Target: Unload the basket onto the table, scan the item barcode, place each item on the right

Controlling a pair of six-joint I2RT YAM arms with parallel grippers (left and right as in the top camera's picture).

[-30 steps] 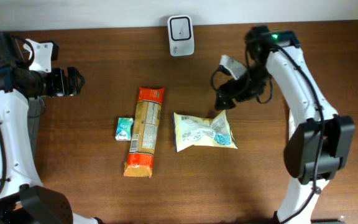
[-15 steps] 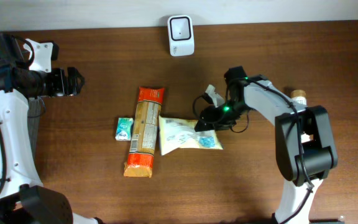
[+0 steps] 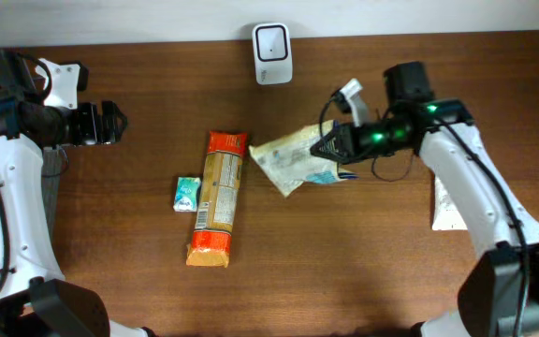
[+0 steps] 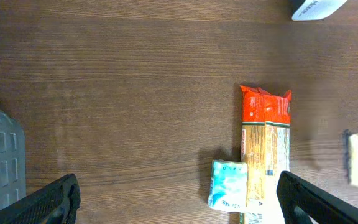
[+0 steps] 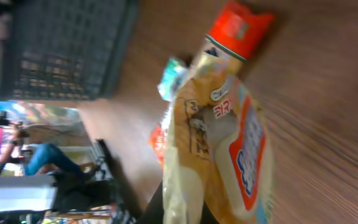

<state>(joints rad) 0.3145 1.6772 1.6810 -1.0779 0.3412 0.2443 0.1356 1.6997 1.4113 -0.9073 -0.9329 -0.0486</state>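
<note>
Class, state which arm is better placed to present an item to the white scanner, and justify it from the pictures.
Right. The right tool is shut on the pale snack bag, held up near the scanner. The left tool hangs open and empty, far off at the left side of the table.

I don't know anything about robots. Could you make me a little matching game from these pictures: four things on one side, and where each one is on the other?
Things:
1. white scanner box
2. pale snack bag
3. long orange-ended packet
4. small green packet

Places:
a. lying flat near the middle of the table
b. held in the right tool
c. at the table's back edge
d. lying next to the long packet

Pairs: 1-c, 2-b, 3-a, 4-d
</note>
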